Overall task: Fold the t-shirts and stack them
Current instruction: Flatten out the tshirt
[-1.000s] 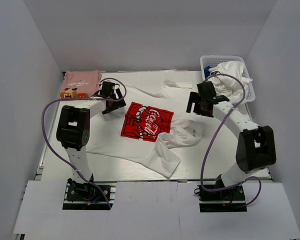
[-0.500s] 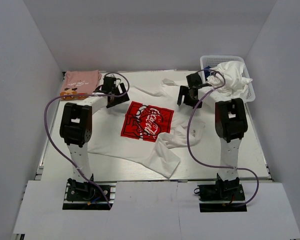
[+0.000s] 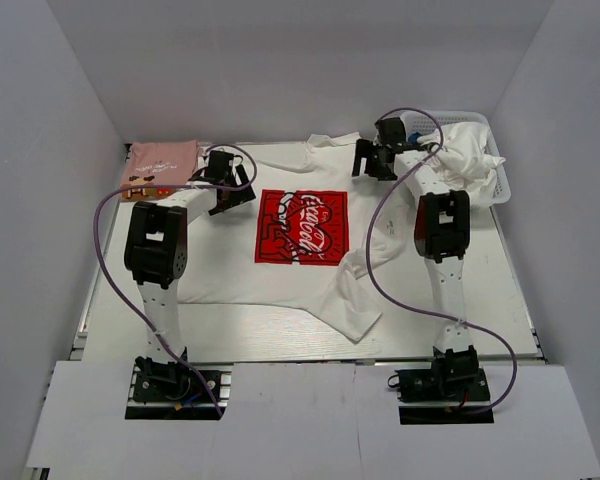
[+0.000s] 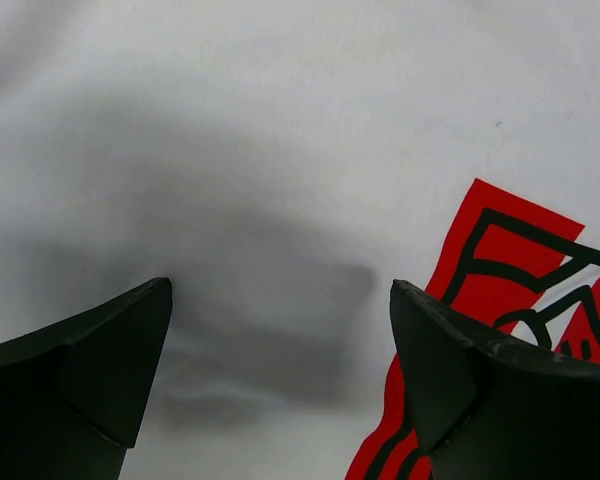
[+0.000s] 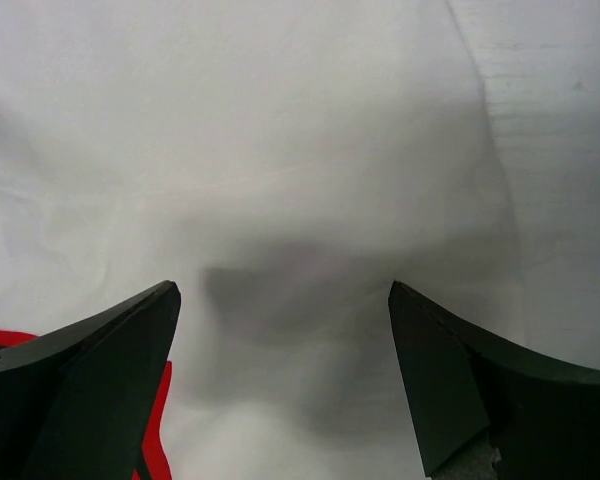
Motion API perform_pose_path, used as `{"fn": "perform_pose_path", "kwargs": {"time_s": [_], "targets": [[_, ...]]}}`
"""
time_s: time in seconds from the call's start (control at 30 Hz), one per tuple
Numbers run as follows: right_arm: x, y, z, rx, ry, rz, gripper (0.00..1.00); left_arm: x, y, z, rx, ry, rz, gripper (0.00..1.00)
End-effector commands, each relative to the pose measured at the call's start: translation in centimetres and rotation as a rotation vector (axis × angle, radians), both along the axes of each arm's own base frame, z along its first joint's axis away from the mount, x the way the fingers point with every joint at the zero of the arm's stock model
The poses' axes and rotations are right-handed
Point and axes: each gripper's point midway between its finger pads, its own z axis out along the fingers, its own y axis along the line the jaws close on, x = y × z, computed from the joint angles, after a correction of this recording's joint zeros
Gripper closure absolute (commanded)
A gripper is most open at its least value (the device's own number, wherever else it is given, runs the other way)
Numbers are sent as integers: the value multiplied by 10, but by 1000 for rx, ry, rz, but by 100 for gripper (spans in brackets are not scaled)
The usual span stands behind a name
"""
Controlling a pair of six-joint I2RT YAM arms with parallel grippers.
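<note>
The white t-shirt [image 3: 230, 260] with the red Coca-Cola print [image 3: 300, 227] lies spread face up across the middle of the table. Its lower right part is still bunched [image 3: 355, 300]. The pink t-shirt [image 3: 162, 165] lies folded at the back left corner. My left gripper [image 3: 232, 190] hovers open over the white shirt's far left hem corner. In the left wrist view it [image 4: 280, 300] has only white cloth [image 4: 280, 130] between its fingers and the red print [image 4: 510, 260] at the right. My right gripper [image 3: 372, 165] stands open over the far right shoulder, with white cloth [image 5: 280, 150] beneath it [image 5: 285, 300].
A white mesh basket [image 3: 435, 116] stands at the back right corner with a heap of white cloth [image 3: 470, 150] in it, just right of my right arm. Grey walls close in the table on three sides.
My right arm has swung from the right side toward the back, over the shirt's far right shoulder. The white shirt now lies flatter, its print squared up. My left gripper shifted slightly back.
</note>
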Motion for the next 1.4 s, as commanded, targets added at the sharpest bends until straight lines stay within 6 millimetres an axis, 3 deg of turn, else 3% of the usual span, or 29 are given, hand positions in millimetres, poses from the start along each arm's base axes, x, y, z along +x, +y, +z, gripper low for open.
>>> {"fn": "perform_pose_path", "kwargs": {"time_s": [0.0, 0.03, 0.07, 0.1, 0.13, 0.17, 0.2, 0.23, 0.27, 0.3, 0.33, 0.4, 0.47, 0.5, 0.53, 0.6, 0.67, 0.7, 0.73, 0.77, 0.8, 0.83, 0.87, 0.9, 0.93, 1.0, 1.1, 1.27, 1.37], "targets": [[-22, 33, 42, -86, -68, 174, 10, -1, 8, 19, 18, -13, 23, 0], [-30, 31, 82, -127, -138, 153, 10, -3, 8, 31, 13, -34, 23, 0], [-49, 43, 74, -196, -122, 187, 10, -11, 8, 29, 31, -33, 26, 0], [-56, 45, 82, -219, -134, 182, 10, -15, 10, 32, 32, -37, 40, 0], [-68, 45, 117, -228, -177, 170, 10, -20, 11, 36, 25, -40, 48, 0], [-98, 58, 91, -271, -109, 194, 10, -31, 15, 39, 32, -38, 54, 0], [-110, 62, 102, -263, -114, 194, 10, -37, 15, 39, 14, -33, 75, 0], [-129, 73, 96, -271, -87, 224, 10, -45, 16, 37, 9, -25, 83, 0], [-156, 72, 73, -291, -19, 244, 10, -61, 17, 23, 3, 17, 85, 0], [-169, 82, 77, -283, -23, 246, 10, -70, 14, 26, -14, 15, 95, 0], [-185, 94, 72, -295, -6, 262, 10, -86, 15, 12, -20, 49, 96, 0], [-221, 108, 56, -319, 34, 305, 10, -97, 15, 10, -37, 55, 94, 0], [-240, 116, 48, -315, 48, 337, 10, -111, 17, -3, -36, 85, 104, 0], [-255, 133, 47, -302, 49, 378, 10, -111, 17, -2, -44, 75, 111, 0], [-266, 129, 36, -311, 81, 386, 10, -118, 19, -9, -39, 95, 112, 0], [-281, 134, 34, -276, 107, 359, 10, -118, 22, -7, -47, 86, 128, 0], [-304, 107, 14, -298, 195, 319, 10, -121, 25, -8, -55, 92, 133, 0], [-309, 102, 28, -272, 174, 284, 10, -123, 26, -8, -55, 91, 133, 0], [-333, 70, 0, -327, 257, 223, 10, -122, 30, -7, -40, 85, 156, 0], [-344, 58, -3, -329, 287, 169, 10, -125, 32, -10, -29, 91, 163, 0], [-349, 44, 18, -309, 247, 117, 10, -124, 32, -6, -32, 81, 163, 0], [-374, 7, -5, -354, 324, -4, 10, -126, 33, -7, -29, 89, 163, 0], [-384, -5, -5, -355, 338, -38, 10, -126, 35, -11, -22, 95, 178, 0], [-395, -17, 14, -319, 312, -73, 10, -125, 35, -8, -21, 98, 178, 0], [-422, -48, -6, -366, 388, -123, 10, -123, 34, -8, -21, 98, 178, 0], [-437, -57, 4, -301, 402, -204, 10, -125, 38, -12, -3, 117, 200, 0], [-441, -59, 22, -214, 352, -222, 10, -122, 39, -11, 5, 117, 205, 0], [-401, -39, 61, -160, 163, -85, 10, -121, 36, -6, -14, 110, 194, 0], [-359, -17, 78, -143, 66, -53, 10, -111, 32, 9, -22, 66, 170, 0]]}}
